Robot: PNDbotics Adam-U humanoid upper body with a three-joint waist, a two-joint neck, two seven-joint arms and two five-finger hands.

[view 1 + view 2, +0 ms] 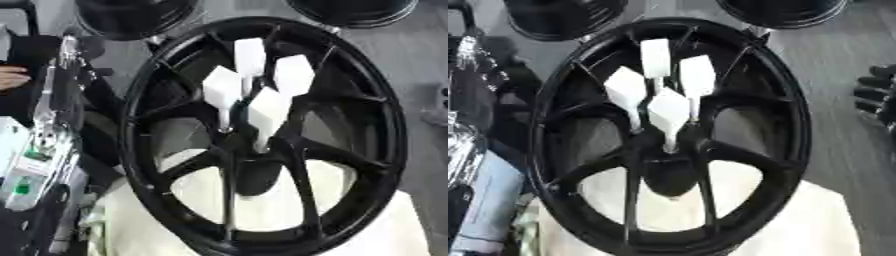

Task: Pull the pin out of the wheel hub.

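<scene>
well, nearest, along the bottom of the frame, a pale cream cloth (262,220) lies under the wheel hub (385,135), showing soft and matte through the lower gaps between the spokes and spreading toward the lower right corner. the hub is a big glossy black rim, seen tilted so it reads as a slightly wide oval that fills the middle of the frame from near the top to the bottom edge. thin black spokes run from a dark centre out to the rim, leaving wide wedge-shaped openings.

four white pins (267,107) stand in the centre of the hub, in the upper middle of the frame. each has a narrow stem at the hub and a broad, flat, blocky head, smooth and plastic-looking. they sit close together, heads fanned outward, none of them out of the hub.

the right hand (878,97) shows only at the right edge in the right eye view, dark fingers beside the rim and apart from it; i cannot tell whether they are curled or straight. grey floor lies open between it and the rim.

down the left side a silver and black arm (48,120) crowds close to the rim; its hand is seen at the upper left.

farthest, two more black rims (131,17) cut the top edge.
</scene>
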